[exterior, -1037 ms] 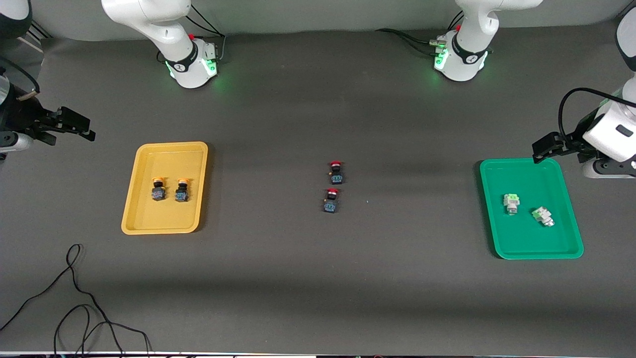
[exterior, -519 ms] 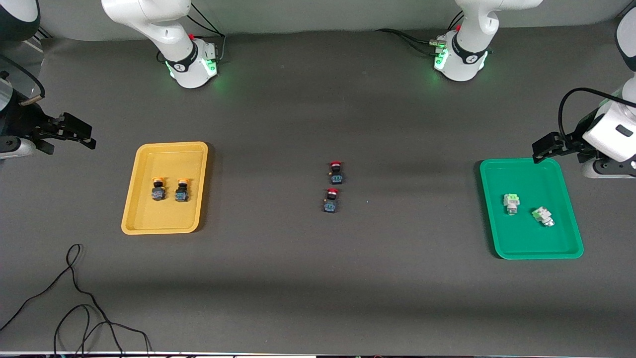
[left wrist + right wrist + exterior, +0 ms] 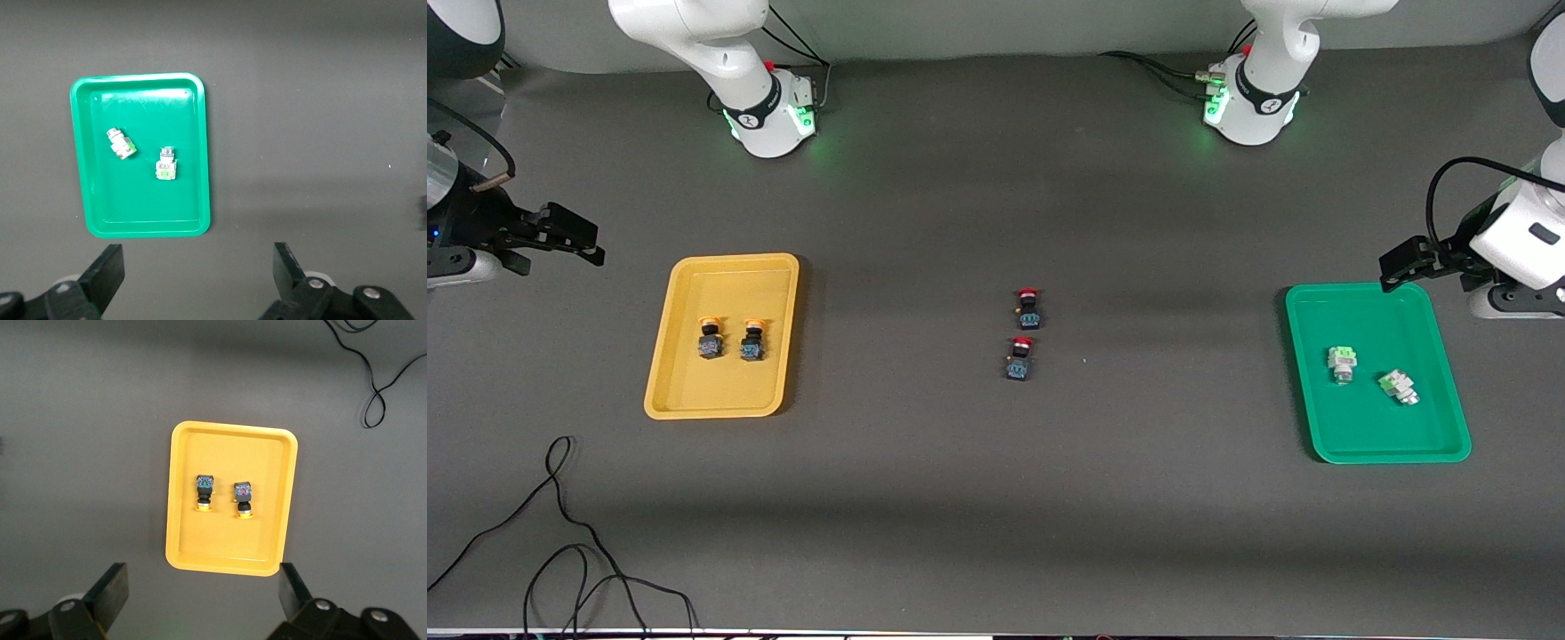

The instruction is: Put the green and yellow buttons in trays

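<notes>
Dark grey matting [image 3: 996,498] covers the whole table, and we read the front view from the right arm's end across to the left arm's.

At the right arm's end we see the right gripper [image 3: 578,242], up in the air over bare mat just outside the yellow tray [image 3: 685,391]; its fingers [image 3: 110,590] stand spread wide and grasp nothing. A black cable [image 3: 560,524] loops on the mat, nearer the front camera than that tray.

Inside the yellow tray we find the two yellow-capped buttons [image 3: 710,339] [image 3: 752,340] side by side, close together near its middle, caps pointing toward the robots' bases.

On the bare mat around the table's middle we see two red-capped switches [image 3: 1028,308] [image 3: 1020,358], one just nearer the front camera than the other, outside both trays.

Toward the left arm's end lies the green tray [image 3: 1316,427]. Both pale green buttons [image 3: 1342,363] [image 3: 1398,387] lie inside it, slightly apart, one skewed.

We see the left gripper [image 3: 1405,262] over the tray's corner nearest the bases, its fingers [image 3: 103,277] released wide and empty.
</notes>
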Tool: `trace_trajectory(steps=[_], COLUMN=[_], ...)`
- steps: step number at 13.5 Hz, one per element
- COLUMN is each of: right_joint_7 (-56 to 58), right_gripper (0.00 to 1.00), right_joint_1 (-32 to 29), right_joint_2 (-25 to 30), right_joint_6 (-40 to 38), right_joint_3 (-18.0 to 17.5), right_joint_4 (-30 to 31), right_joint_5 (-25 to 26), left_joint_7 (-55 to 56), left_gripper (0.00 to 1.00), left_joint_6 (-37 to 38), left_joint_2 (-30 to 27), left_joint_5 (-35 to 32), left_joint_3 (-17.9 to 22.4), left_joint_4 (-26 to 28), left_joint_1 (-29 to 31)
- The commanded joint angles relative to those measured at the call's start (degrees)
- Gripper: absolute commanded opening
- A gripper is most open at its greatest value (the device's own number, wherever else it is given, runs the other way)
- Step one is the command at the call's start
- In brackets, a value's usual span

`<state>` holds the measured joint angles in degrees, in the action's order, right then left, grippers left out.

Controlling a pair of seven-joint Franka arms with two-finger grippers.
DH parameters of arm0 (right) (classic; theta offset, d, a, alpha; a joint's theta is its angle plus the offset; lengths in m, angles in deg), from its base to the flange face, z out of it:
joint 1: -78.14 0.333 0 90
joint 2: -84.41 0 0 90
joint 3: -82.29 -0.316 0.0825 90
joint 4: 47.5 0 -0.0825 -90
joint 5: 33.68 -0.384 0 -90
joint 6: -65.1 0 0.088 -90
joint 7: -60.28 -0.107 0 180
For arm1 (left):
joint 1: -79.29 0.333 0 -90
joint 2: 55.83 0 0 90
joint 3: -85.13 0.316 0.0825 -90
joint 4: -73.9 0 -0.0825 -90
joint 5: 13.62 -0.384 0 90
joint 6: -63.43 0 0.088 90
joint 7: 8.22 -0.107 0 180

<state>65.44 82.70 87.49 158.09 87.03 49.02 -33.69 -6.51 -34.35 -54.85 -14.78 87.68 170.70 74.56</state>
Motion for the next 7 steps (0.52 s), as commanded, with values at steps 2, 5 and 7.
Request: trace_trajectory(steps=[2, 5, 7], right_joint_7=[-1.2, -1.3, -1.2], right_gripper=[1.00, 1.00, 1.00], right_joint_1=[0.1, 0.2, 0.2], right_joint_2=[-0.4, -0.4, -0.4], right_joint_6=[-1.2, -1.2, -1.2], right_joint_3=[-0.2, -0.1, 0.0], right_joint_4=[-1.2, -0.8, -0.7], right_joint_5=[1.2, 1.2, 1.2], left_joint_7=[0.4, 0.4, 0.5], left_gripper=[0.99, 0.99, 0.99], left_joint_6=[0.7, 0.7, 0.9], left_joint_2=[-1.0, -1.5, -1.5], left_joint_5=[0.3, 2.3, 2.1], left_joint_3=[0.4, 0.4, 0.4], left_joint_4=[-0.6, -0.3, -0.4], left_joint_1=[-0.5, -0.3, -0.5])
